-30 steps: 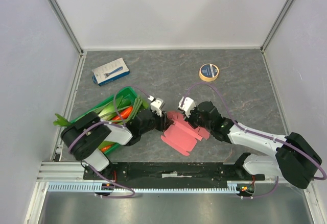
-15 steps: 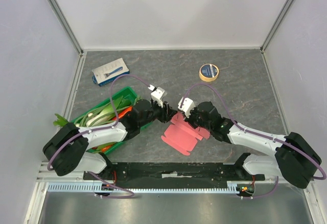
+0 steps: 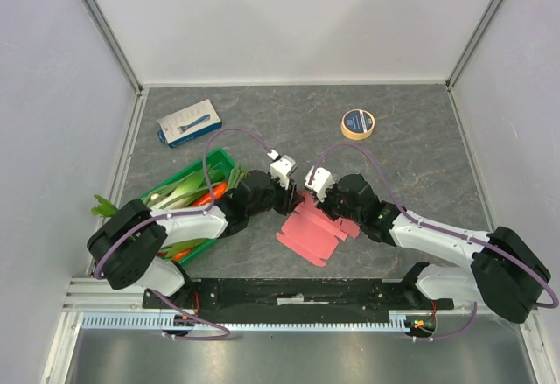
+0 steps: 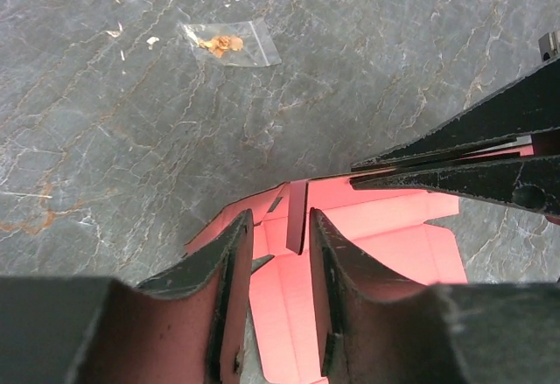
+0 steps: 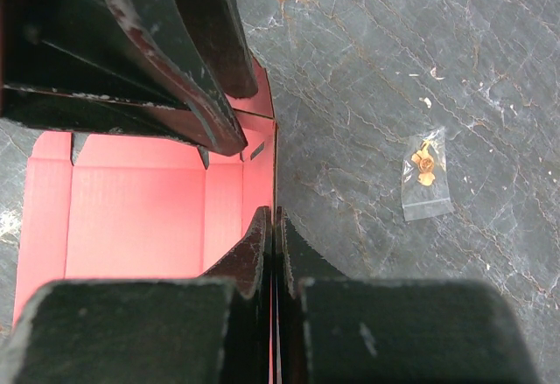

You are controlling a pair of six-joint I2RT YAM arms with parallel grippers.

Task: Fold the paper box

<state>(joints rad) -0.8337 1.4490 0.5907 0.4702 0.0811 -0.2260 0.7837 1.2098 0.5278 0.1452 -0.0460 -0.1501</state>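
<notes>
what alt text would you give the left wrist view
The left hand has its two black fingers parted around an upright flap of the pink paper box on a grey marbled table. The right hand juts in from the right, pinched shut on the box; a small clear bag lies farther off.

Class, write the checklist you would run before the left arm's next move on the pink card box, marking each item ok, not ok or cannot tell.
1. The right gripper is shut on a raised edge of the paper box: ok.
2. The left gripper has jaws apart around an upright flap: ok.
3. Its fingers touching that flap: cannot tell.
4. Fold finished: not ok, most panels lie flat.
5. The small plastic bag lies apart from the box: ok.
</notes>
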